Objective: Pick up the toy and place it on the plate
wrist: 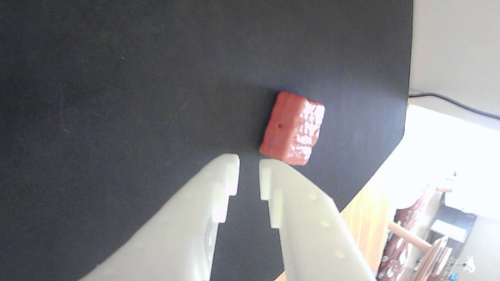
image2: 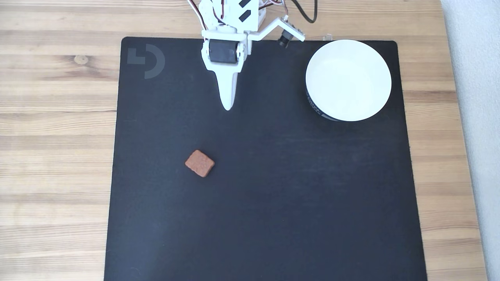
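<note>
The toy [image2: 199, 163], a small reddish-brown speckled block shaped like a biscuit, lies flat on the black mat [image2: 265, 203], left of the mat's middle in the fixed view. It is nearly square there, so it has hardly any long axis, and it sits turned so that its corners point roughly up, down, left and right in the picture, its edges slanting against the mat's edges. In the wrist view the toy [wrist: 293, 128] looks somewhat longer than wide, its longer side running from upper right to lower left at a slight tilt, with a small dark hole in the side face and a bumpy, shiny top. The white gripper [image2: 227, 106] hangs above the mat near its upper edge in the fixed view, tapering to a point, and the toy lies well apart from it, lower and a little to the left. In the wrist view the gripper [wrist: 249, 160] shows its two pale fingers with only a narrow gap between the tips, nearly closed and holding nothing; the toy sits just past the right fingertip, outside that gap. The plate [image2: 348, 80], a round white bowl-like dish with a dark outer band, stands on the mat's upper right corner, far from the toy.
</note>
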Robot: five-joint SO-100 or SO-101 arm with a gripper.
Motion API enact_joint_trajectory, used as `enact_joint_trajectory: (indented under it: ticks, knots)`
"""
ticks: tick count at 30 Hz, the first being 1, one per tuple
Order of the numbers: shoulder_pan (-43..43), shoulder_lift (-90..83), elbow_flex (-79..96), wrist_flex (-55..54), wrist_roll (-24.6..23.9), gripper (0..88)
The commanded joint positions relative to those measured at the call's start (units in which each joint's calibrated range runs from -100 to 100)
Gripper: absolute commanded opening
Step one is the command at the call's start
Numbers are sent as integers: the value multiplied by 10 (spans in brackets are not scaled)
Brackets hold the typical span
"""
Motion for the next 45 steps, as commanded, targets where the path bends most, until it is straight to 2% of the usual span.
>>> enact_joint_trajectory:
  ticks: [1, 4, 5, 9, 10, 16, 21, 28, 33, 45]
  knots:
    - [4, 72, -71, -5, -5, 26]
    - [4, 152, -119, -34, -6, 26]
    - [3, 221, -157, -72, -8, 26]
    - [2, 354, -246, -105, -29, 26]
    - [1, 436, -311, -109, -29, 26]
    - [2, 655, -523, -83, -30, 26]
    - [18, 797, -701, -17, -30, 26]
    - [80, 921, -851, 62, -30, 26]
    - [126, 969, -883, 66, -29, 26]
    - [121, 1083, -959, 60, -29, 26]
